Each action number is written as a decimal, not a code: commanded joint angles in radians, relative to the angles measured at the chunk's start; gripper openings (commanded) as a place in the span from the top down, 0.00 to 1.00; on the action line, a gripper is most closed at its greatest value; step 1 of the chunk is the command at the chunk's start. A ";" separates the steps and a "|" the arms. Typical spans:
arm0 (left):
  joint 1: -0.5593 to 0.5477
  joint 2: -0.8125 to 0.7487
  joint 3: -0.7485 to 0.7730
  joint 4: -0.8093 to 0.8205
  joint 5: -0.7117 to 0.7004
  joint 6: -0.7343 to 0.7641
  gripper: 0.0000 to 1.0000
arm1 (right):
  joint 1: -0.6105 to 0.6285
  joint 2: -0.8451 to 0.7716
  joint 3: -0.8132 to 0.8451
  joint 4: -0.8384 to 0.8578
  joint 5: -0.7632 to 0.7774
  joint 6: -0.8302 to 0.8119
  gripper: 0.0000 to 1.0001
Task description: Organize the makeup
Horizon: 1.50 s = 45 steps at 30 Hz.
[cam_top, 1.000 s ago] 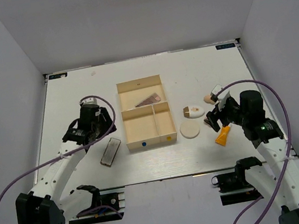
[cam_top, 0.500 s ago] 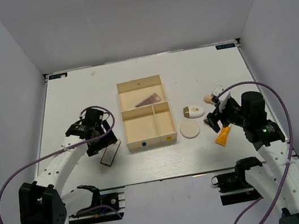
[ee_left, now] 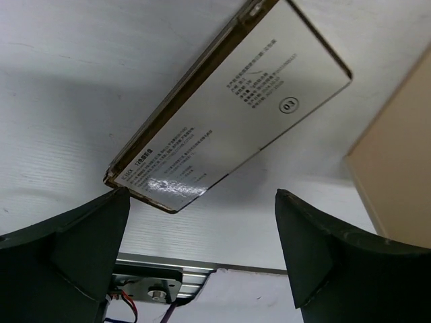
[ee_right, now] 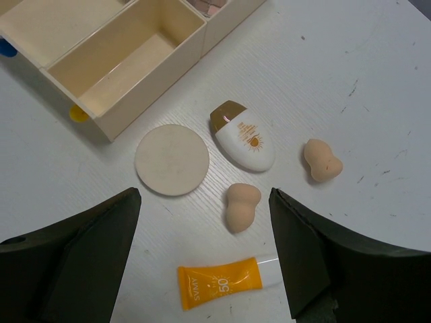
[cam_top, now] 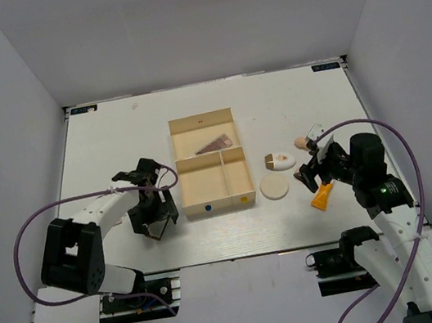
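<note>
The makeup at the left hand (ee_left: pixel 202 202): what is seen there?

A flat rectangular palette (ee_left: pixel 236 121) is seen lying on the white surface (ee_left: pixel 81 81), its printed white back turned up. The hand's fingers (ee_left: pixel 74 249) are spread wide on either side of the palette's near end, and nothing is gripped. In the overhead view the cream tray (cam_top: pixel 223 203) is found just beside the palette, at 3 o'clock.

And the right hand (ee_right: pixel 204 202)?

It is held wide open as well, above the surface, with nothing between its fingers. Directly under it a peach sponge (ee_right: pixel 241 206) is seen. From that sponge, the orange tube (ee_right: pixel 219 286) lies at 6 o'clock, the round cream puff (ee_right: pixel 172 159) at 10 o'clock, and the white oval piece (ee_right: pixel 244 136) with a brown cap at 12 o'clock. A second sponge (ee_right: pixel 322 160) lies apart at 2 o'clock.

Is anything placed in the tray?

A brownish palette (cam_top: pixel 214 143) is seen lying at a slant in the far, wide compartment. A blue dot (cam_top: pixel 208 208) and a yellow dot (cam_top: pixel 244 199) are marked on the near wall. The loose pieces under the right hand are all found at 3 o'clock of the tray, none touching it.
</note>
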 commanded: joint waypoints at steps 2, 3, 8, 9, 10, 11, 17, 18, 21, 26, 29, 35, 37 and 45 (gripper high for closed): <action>-0.004 0.025 0.017 0.005 0.009 0.016 0.02 | 0.006 -0.031 0.001 -0.007 -0.043 -0.010 0.17; 0.010 0.037 0.021 0.007 0.006 0.016 0.02 | 0.009 -0.034 0.002 -0.007 -0.051 -0.010 0.17; 0.010 0.108 0.057 0.024 -0.027 0.028 0.02 | 0.017 -0.052 0.005 -0.010 -0.065 -0.010 0.17; 0.010 0.135 0.063 0.025 -0.036 0.028 0.02 | 0.018 -0.058 0.005 -0.010 -0.066 -0.011 0.17; 0.010 0.147 0.069 0.030 -0.043 0.032 0.02 | 0.021 -0.061 0.005 -0.012 -0.066 -0.011 0.17; 0.010 0.158 0.072 0.030 -0.050 0.034 0.02 | 0.020 -0.063 0.005 -0.013 -0.069 -0.010 0.17; 0.010 0.160 0.104 0.025 -0.095 0.054 0.02 | 0.027 -0.075 0.007 -0.015 -0.079 -0.011 0.16; 0.010 0.154 0.109 0.024 -0.097 0.057 0.02 | 0.033 -0.075 0.007 -0.015 -0.079 -0.013 0.17; 0.010 0.129 0.113 0.028 -0.086 0.069 0.02 | 0.040 -0.078 0.007 -0.015 -0.079 -0.014 0.16; 0.010 0.054 0.121 0.038 -0.037 0.107 0.02 | 0.043 -0.083 0.007 -0.016 -0.080 -0.013 0.16; 0.010 0.028 0.142 0.021 -0.010 0.129 0.02 | 0.046 -0.083 0.007 -0.015 -0.077 -0.013 0.16; 0.010 0.048 0.172 -0.008 -0.053 0.151 0.02 | 0.052 -0.094 0.007 -0.015 -0.077 -0.011 0.16; 0.010 0.083 0.178 -0.008 -0.063 0.157 0.02 | 0.050 -0.098 0.006 -0.015 -0.080 -0.011 0.16; 0.010 0.155 0.199 -0.019 -0.117 0.163 0.02 | 0.049 -0.109 0.002 -0.019 -0.083 -0.011 0.16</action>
